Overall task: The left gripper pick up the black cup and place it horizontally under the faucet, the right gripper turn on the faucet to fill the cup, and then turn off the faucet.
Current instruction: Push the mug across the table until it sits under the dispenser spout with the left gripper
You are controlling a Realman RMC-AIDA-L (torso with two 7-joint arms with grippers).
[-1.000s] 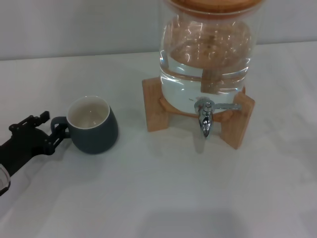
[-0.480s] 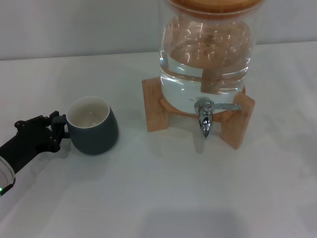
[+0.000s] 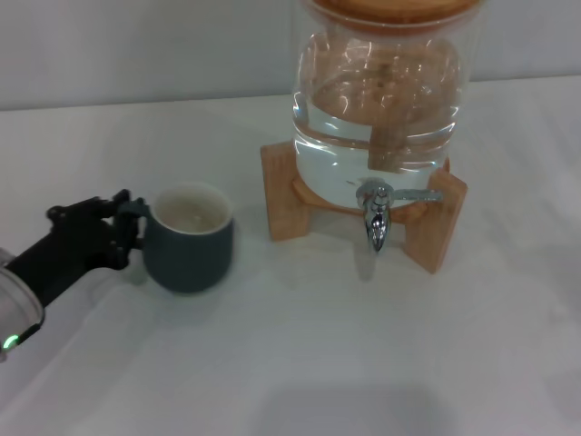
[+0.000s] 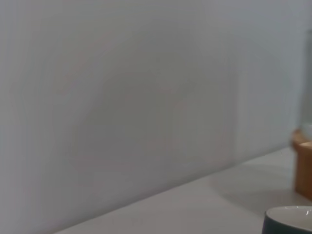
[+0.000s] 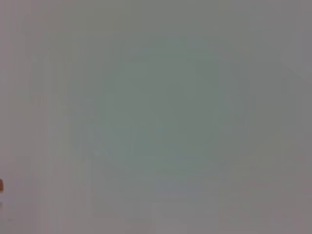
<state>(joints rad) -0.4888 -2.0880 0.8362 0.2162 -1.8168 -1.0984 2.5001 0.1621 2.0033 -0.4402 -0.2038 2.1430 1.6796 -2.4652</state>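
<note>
- The black cup [image 3: 189, 241] stands upright with its cream inside facing up, directly beyond the fingertips of the left gripper [image 3: 127, 227], on the gripper's right-hand side. Its handle is turned toward the claw.
- The left gripper's fingers are pinched on that handle, one above and one below it, so I judge the cup to be gripped. Whether it rests on the white table [image 3: 300, 363] or is just lifted cannot be told.
- In the left wrist view only a slice of the cup's rim [image 4: 288, 214] shows, close ahead of the camera.
- The faucet [image 3: 376, 214] hangs farther out from the gripper in the same direction, past the cup, well apart from it, its spout pointing down in front of the wooden stand [image 3: 436, 222] of the glass dispenser [image 3: 386, 100].
- The coming move turns on this line: gripper, cup and faucet lie roughly in a row, so the carry is a sideways sweep to the right, rim kept level.
- The left arm is the nearer one; the right gripper is not in sight.
</note>
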